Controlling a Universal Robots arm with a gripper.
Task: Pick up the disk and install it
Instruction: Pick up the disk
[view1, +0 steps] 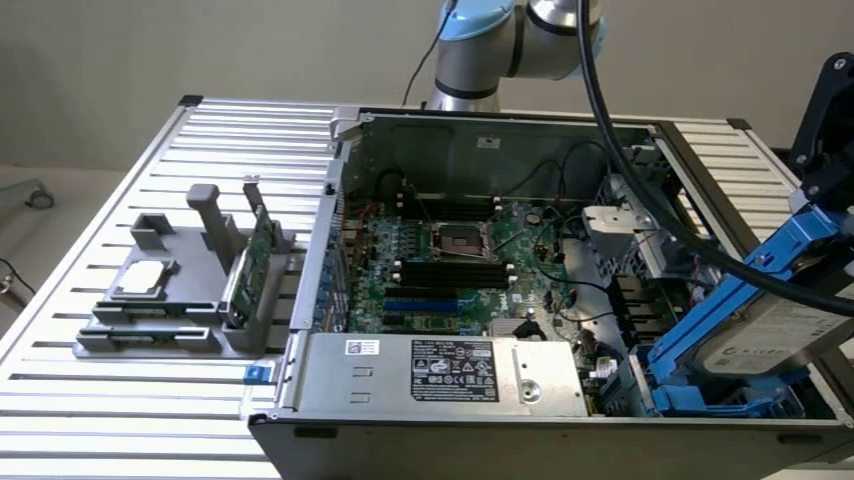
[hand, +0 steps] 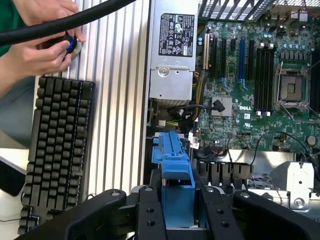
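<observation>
The disk (view1: 770, 336) is a silver-grey drive with a white label in a bright blue carrier frame. It hangs tilted over the open computer case (view1: 350, 200) at the exterior view's right, its lower end down near the drive bay. My gripper (view1: 823, 212) is shut on the carrier's upper end. In the wrist view my gripper (hand: 177, 202) has its black fingers (hand: 150, 210) pressed against both sides of the blue carrier (hand: 175, 165), which points down into the case.
Inside the case lie the motherboard (view1: 454, 260) and a labelled power supply (view1: 441, 370). A grey fixture (view1: 147, 330) on the slatted table holds a silver chip (view1: 144, 278) and a green card (view1: 260, 255). A thick black cable (view1: 641, 180) crosses the case. A keyboard (hand: 57, 145) and a person's hands (hand: 45, 45) are beside the table.
</observation>
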